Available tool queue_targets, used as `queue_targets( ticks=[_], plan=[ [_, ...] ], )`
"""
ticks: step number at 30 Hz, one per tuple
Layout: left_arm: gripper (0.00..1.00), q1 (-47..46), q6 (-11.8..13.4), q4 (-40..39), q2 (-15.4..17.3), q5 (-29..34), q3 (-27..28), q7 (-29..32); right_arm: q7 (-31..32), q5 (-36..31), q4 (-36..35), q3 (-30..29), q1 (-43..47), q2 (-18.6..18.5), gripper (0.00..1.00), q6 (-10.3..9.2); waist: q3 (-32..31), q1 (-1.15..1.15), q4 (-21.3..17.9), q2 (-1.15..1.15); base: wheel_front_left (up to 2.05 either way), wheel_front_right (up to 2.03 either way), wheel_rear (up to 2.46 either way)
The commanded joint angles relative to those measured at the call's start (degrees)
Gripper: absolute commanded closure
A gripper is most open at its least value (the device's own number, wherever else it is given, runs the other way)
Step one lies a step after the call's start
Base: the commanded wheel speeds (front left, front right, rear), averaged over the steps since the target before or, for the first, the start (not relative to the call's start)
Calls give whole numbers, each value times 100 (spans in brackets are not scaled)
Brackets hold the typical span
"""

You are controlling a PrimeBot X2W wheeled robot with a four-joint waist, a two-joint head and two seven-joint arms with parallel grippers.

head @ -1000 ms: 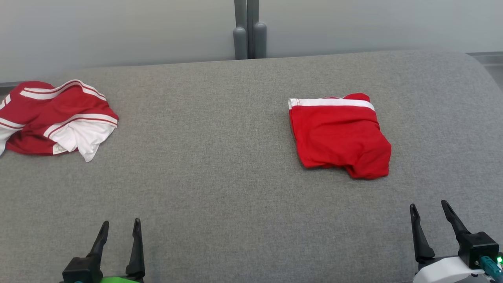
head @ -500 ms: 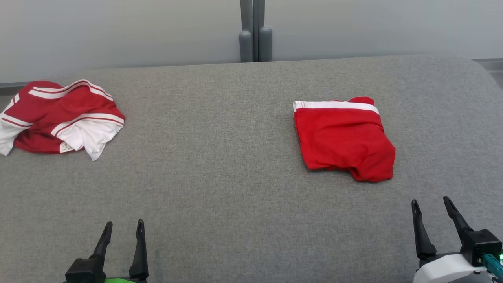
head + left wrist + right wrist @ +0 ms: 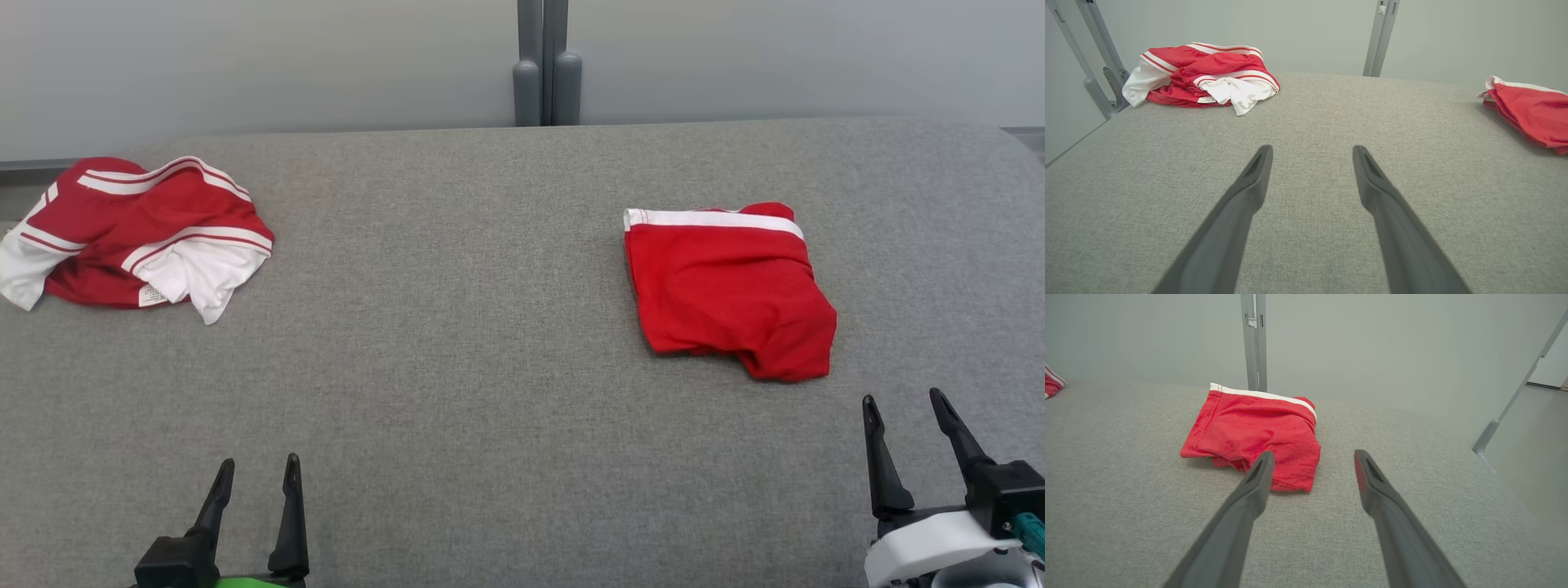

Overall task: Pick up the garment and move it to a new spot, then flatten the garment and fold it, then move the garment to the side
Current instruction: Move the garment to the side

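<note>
A crumpled red and white garment (image 3: 147, 237) lies at the far left of the grey padded surface (image 3: 457, 367), also visible in the left wrist view (image 3: 1208, 75). A folded red garment with a white band (image 3: 727, 294) lies at the right, close ahead of my right gripper (image 3: 1313, 453) in the right wrist view (image 3: 1257, 433). My left gripper (image 3: 259, 462) stands open at the lower left, well short of the crumpled garment. My right gripper (image 3: 902, 397) is open at the lower right, just short of the folded garment. Nothing is between either pair of fingers.
A grey wall runs behind the surface, with a metal post (image 3: 547, 65) at the back middle. Frame bars (image 3: 1098, 61) stand by the left edge. The surface rounds off at the right, where the floor (image 3: 1535, 457) shows.
The whole head view has shifted, so both garments sit a little further right in it. My right gripper has risen slightly toward the folded garment. Both grippers stay open.
</note>
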Motion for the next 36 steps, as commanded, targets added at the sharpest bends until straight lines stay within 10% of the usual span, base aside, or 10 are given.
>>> queue_targets(
  ticks=[1,7,18,33,34,36],
  plan=[
    [0,49,10,-18,3,-39,26,-1,-16,81,-18,-24,-70,-21,0,-8,4,0,8,0,0,0,0],
    [0,-163,10,-75,3,-43,-60,-1,178,1190,1097,556,-1165,-552,0,-8,293,0,12,0,0,0,0],
    [0,-711,10,-41,56,-168,-416,0,3484,2775,1644,1695,-3638,-2001,0,-8,1113,0,368,0,0,0,0],
    [0,-995,10,48,208,-335,-619,-1,3808,2939,3360,1276,-4272,-1685,0,-8,1543,0,849,0,0,0,0],
    [0,-1005,10,54,209,-337,-618,-1,3853,3001,3457,1224,-4282,-1631,18,-8,1543,0,841,0,0,0,0],
    [0,-1047,10,60,202,-340,-644,-1,3887,3096,3595,1179,-4276,-1561,100,-8,1536,0,819,0,0,0,0]
  ],
)
